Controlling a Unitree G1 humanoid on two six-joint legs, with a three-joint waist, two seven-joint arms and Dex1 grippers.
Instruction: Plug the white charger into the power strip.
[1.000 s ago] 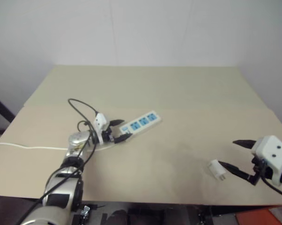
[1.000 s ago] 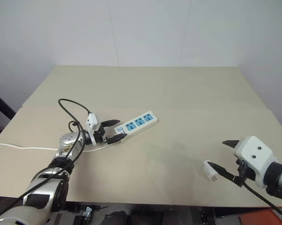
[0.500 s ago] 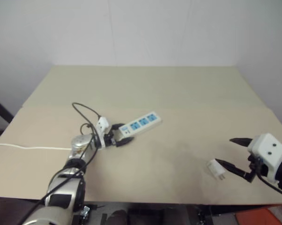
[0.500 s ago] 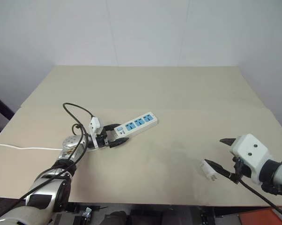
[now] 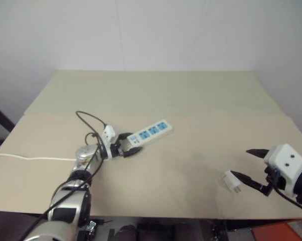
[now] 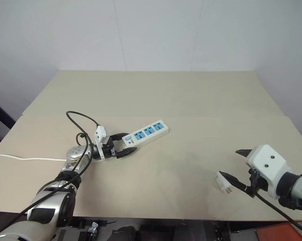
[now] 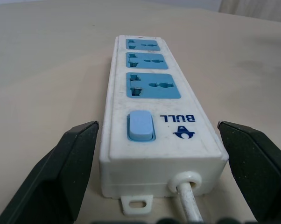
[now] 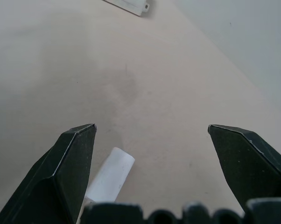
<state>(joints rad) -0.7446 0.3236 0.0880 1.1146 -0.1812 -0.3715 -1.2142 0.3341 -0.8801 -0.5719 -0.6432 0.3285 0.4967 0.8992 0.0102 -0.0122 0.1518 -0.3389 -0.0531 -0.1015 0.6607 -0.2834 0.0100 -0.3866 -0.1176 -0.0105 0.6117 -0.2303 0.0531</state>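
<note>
The white charger (image 5: 232,181), a small smooth block of matte plastic with short prongs at one end, is being seen lying flat in the lower right of the left eye view, on the tan table (image 5: 191,100). The table's surface is being shown as flat and dull, like board or card, with a faint straight seam running across it and a slightly darker smudge near the middle. Both black fingers (image 5: 246,179) of the right gripper (image 5: 247,166) are being held well above the charger; the jaws are being kept spread wide, with nothing pinched between them. The fingers are being shown as tapered, pointed wedges of dark matte plastic, fixed to a boxy white module.

The power strip (image 5: 150,132), a long narrow bar of glossy white plastic with rounded edges, is being seen left of centre, well apart from the charger. Three blue sockets are being shown in a row along it, with a pale blue rocker switch (image 7: 141,126) and a thin white cord (image 5: 30,158) at its near end. The left gripper (image 7: 161,154) is being held level around that switch end, its blunt black fingers (image 7: 66,172) spread on either side of the strip, with a gap left on each side.
</note>
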